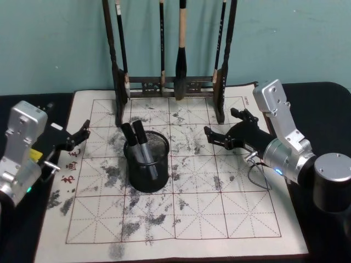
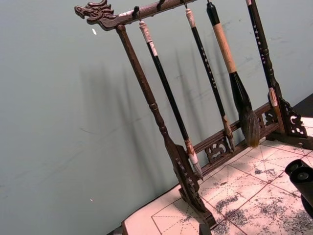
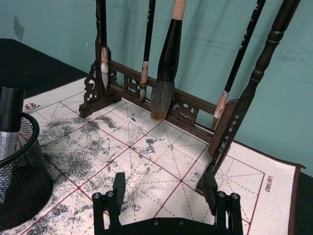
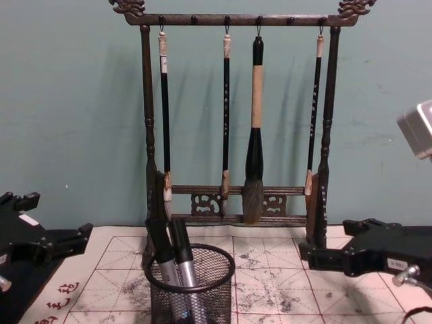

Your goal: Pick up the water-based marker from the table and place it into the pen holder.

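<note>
The black wire-mesh pen holder (image 1: 149, 178) stands left of centre on the calligraphy mat that covers the table (image 1: 219, 219). Two water-based markers (image 1: 138, 141) with grey barrels and black caps lean inside it, also seen as the markers (image 4: 177, 260) in the pen holder (image 4: 212, 297). My right gripper (image 1: 225, 125) hovers open and empty to the holder's right. In the right wrist view its fingers (image 3: 119, 186) spread over the mat, with the holder (image 3: 27, 181) off to one side. My left gripper (image 1: 81, 137) is open and empty at the mat's left edge.
A tall dark wooden brush rack (image 1: 170, 87) hung with several brushes stands at the back of the mat, just behind the holder. A thin cable (image 1: 258, 175) loops below the right wrist. The teal wall (image 4: 67, 101) is close behind.
</note>
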